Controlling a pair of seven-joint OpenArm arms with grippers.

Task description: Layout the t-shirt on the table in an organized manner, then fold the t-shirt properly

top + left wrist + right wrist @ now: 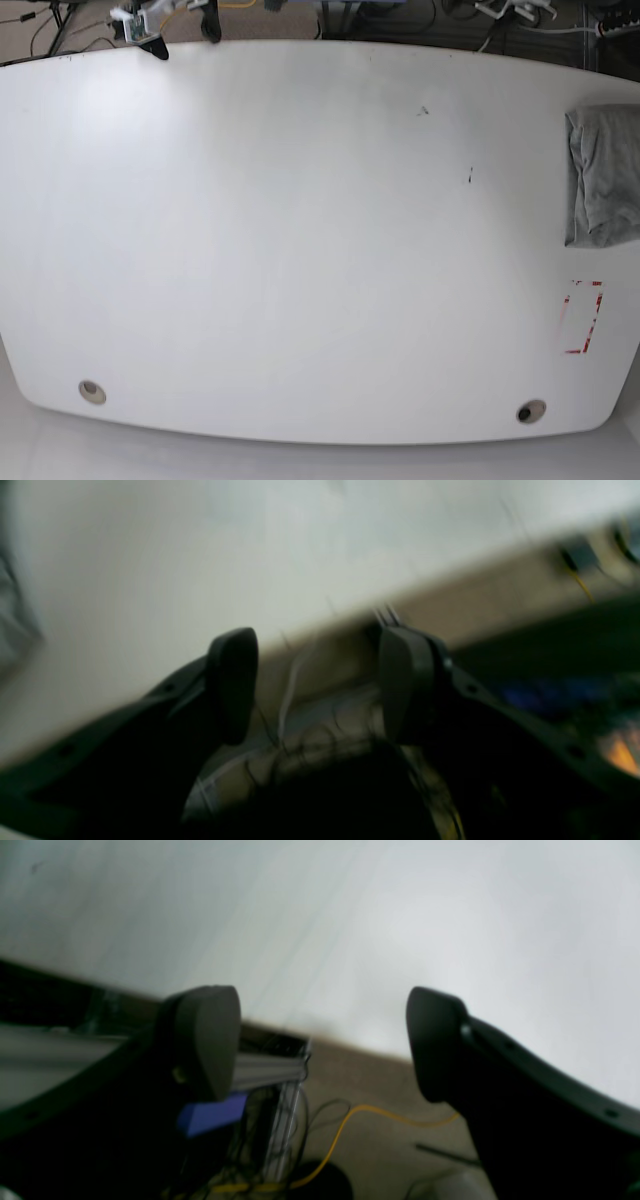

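The right gripper (322, 1042) stands with jaws apart and empty over the far edge of the worktop (300, 230); the left gripper (317, 682) is likewise apart and empty. The t-shirt (603, 175) lies folded well to the left gripper's left, at the worktop's edge. Judged light, limp and non-fragile, it should be pinched at shoulder seams or hem corners.

Black end effector (322, 1045), rounded pads (207, 1040)

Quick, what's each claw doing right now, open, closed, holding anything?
Left claw: open, holding nothing.
Right claw: open, holding nothing.
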